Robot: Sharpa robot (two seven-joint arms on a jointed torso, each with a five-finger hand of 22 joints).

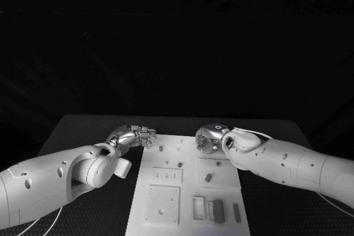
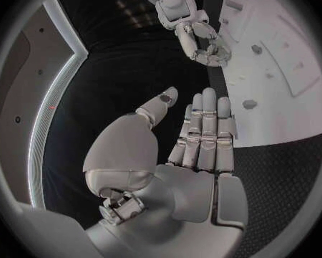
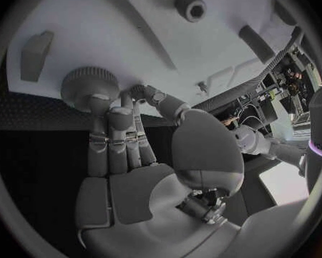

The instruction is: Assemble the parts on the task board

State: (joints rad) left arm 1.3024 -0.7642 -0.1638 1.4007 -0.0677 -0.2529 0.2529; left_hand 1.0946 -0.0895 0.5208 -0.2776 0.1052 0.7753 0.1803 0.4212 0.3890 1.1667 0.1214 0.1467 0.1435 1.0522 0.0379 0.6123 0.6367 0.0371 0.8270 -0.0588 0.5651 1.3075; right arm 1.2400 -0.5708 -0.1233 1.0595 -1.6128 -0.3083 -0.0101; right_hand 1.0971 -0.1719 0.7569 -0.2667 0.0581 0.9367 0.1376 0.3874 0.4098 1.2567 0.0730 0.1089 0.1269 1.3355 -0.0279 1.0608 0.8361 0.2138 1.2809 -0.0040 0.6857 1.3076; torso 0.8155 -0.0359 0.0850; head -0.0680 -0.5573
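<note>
The task board is showing white on the black counter; its parts are looking grey, and both arms' hands are gleaming silver.

Right hand fingertips on knurled round part

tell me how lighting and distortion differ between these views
Head view: black surroundings, task board and arms lit, lines straight. Left wrist view: fisheye curves the board's edge beyond the left hand. Right wrist view: fisheye too, right hand touching a knurled part.

Task board near edge cut off
</note>
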